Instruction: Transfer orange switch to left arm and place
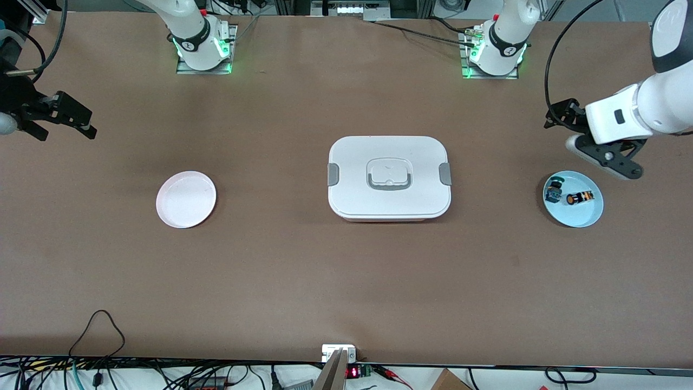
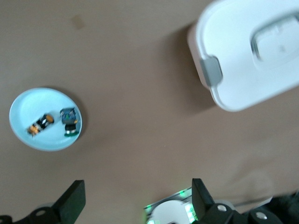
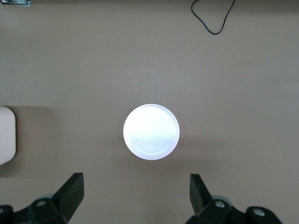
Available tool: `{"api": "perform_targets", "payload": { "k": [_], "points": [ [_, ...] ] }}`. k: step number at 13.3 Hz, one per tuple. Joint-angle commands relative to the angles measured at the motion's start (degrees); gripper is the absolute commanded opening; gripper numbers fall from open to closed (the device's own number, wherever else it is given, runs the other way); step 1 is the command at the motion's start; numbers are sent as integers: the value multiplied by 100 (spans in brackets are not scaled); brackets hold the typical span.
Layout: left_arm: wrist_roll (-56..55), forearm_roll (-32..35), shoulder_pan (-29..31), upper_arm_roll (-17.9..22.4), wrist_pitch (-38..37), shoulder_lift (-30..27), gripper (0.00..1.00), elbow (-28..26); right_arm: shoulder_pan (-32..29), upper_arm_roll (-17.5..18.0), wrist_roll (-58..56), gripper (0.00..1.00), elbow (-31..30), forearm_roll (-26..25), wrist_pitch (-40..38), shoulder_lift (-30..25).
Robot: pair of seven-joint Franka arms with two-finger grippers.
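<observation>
**Operator:** Report gripper status.

**Technician:** Left gripper (image 1: 598, 157): fingers spread wide, empty, in the air just beside the light blue plate (image 1: 587, 216) at the left arm's end of the table. Right gripper (image 1: 62, 116): also spread wide and empty, waiting raised over the right arm's end, near the pink plate (image 1: 185, 199).

**Operator:** Location of the orange switch?

**Technician:** The orange switch (image 1: 577, 198) lies on its side on the light blue plate, just beside the green and blue switch (image 1: 553, 189).

**Operator:** Hazards?

**Technician:** Likely three. The two switches lie close together, so a misaligned descent could catch the wrong one. The tiny cylinder may roll from the fingers. The box (image 1: 389, 177) stands between the plates; a low carry or handover could strike its lid.
</observation>
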Motion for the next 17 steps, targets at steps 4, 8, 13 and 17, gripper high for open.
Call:
{"api": "perform_targets", "payload": {
  "k": [4, 8, 13, 17],
  "points": [
    [-1076, 128, 35, 80, 86, -159, 100, 289, 58, 30, 14, 100, -12, 4, 75, -19],
    [-1076, 93, 430, 107, 236, -212, 100, 0, 40, 21, 14, 100, -12, 13, 66, -19],
    [-1304, 137, 650, -270, 474, -335, 100, -212, 23, 3, 6, 100, -12, 13, 75, -19],
    [-1313, 137, 739, -315, 911, -720, 100, -842, 31, 3, 14, 100, -12, 13, 75, -19]
  ]
}}
